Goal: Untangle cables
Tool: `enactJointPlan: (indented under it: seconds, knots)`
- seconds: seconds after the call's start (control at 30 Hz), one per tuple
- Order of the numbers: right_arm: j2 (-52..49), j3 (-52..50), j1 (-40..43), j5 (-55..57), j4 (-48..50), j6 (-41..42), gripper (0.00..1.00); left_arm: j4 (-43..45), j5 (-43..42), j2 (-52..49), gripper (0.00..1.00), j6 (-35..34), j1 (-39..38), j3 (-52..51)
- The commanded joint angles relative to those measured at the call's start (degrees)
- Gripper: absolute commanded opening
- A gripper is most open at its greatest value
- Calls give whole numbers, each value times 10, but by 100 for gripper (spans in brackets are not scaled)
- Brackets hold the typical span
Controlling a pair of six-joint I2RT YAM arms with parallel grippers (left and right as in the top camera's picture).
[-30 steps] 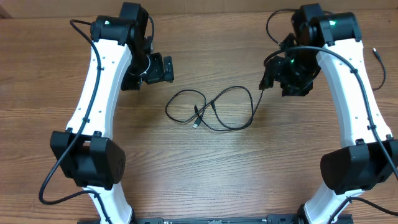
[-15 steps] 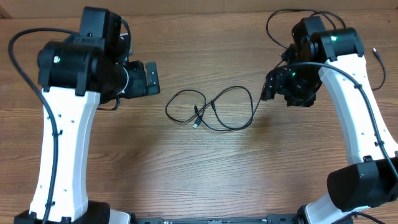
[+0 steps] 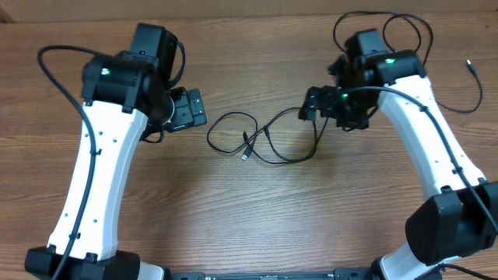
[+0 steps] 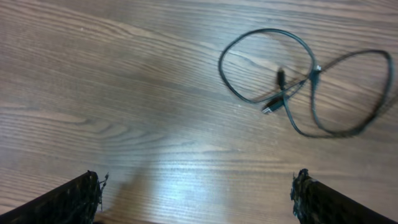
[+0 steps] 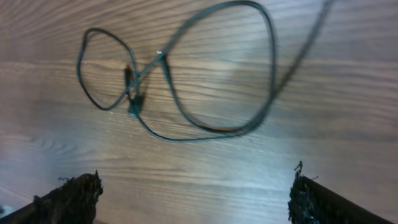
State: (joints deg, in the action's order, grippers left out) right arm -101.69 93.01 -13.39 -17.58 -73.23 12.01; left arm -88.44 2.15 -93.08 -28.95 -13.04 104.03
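Note:
The cables (image 3: 245, 154) lie in the middle of the wooden table as thin black cords in two crossing loops, with small plug ends near the crossing. My left gripper (image 3: 191, 109) is open and empty, just left of the loops. My right gripper (image 3: 311, 103) is open and empty, above the right loop's upper end. In the left wrist view the cables (image 4: 268, 109) lie at the upper right, well ahead of the open jaws (image 4: 196, 183). In the right wrist view the cables (image 5: 132, 113) fill the upper half, ahead of the open jaws (image 5: 198, 180).
Another thin black cord with a small plug tip (image 3: 469, 64) lies at the far right edge of the table. A loose black cord lies looped on the table beyond the right arm (image 3: 373, 23). Bare wood (image 3: 257, 218) stretches in front of the cables.
My right gripper has moved left, over the right end of the cables. My left arm has swung and its gripper sits higher and nearer the loops. The cables have not moved.

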Motion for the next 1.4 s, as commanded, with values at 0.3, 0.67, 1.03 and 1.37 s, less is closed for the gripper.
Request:
enactJointPlan:
  seconds: [0.3, 0.67, 1.03, 1.37]
  knots:
    - [-13, -79, -103, 68, 156, -1, 87, 54, 23, -10, 99, -31, 3, -88]
    - [-27, -163, -156, 108, 293, 0, 56, 73, 16, -12, 100, -30, 3, -94]
    - [-91, -165, -163, 120, 323, 2, 48, 75, 12, -12, 99, -30, 3, -94]
    - [-113, -166, -186, 140, 327, 1, 37, 77, 12, -12, 100, -30, 3, -94]
